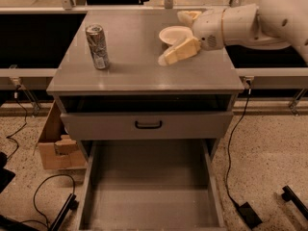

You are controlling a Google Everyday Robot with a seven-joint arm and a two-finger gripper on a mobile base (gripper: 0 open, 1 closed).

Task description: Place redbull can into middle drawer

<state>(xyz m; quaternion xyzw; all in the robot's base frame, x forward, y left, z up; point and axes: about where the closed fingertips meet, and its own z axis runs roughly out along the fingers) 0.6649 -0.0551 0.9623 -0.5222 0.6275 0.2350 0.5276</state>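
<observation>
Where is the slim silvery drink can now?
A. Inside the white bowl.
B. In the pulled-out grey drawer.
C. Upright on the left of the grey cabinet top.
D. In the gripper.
C: the redbull can stands upright on the cabinet top, left side. The middle drawer holds nothing, and the gripper is at the right, by the white bowl.
</observation>
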